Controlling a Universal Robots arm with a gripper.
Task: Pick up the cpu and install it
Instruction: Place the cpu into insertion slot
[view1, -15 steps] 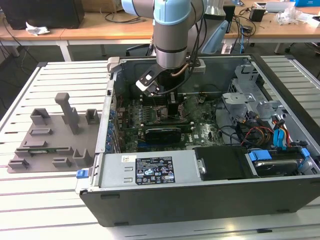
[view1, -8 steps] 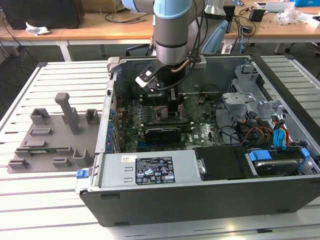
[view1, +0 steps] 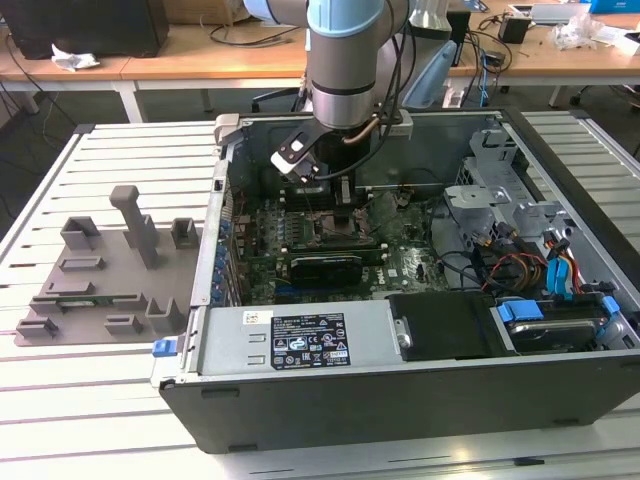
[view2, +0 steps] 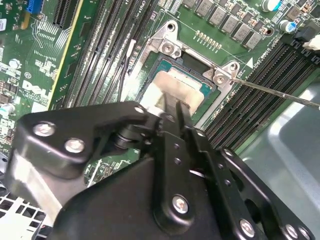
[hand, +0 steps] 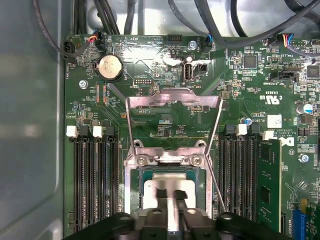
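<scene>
Slatted bench (view1: 120, 400), open case (view1: 400, 400), and the arm reaching down inside. Its gripper (hand: 170, 194) hangs right over the socket (hand: 172, 159), jaws drawn almost together, tips on or just above the cpu (hand: 152, 200), which lies within the socket frame. I cannot tell whether they grip it. The plate (hand: 172, 100) stands lifted clear. My worry is that if the chip sits slightly skewed, any push down could bend the pins beneath, and a sideways drag could do the same.

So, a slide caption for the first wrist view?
Gripper over the cpu at the open motherboard socket, retention frame swung up.
</scene>
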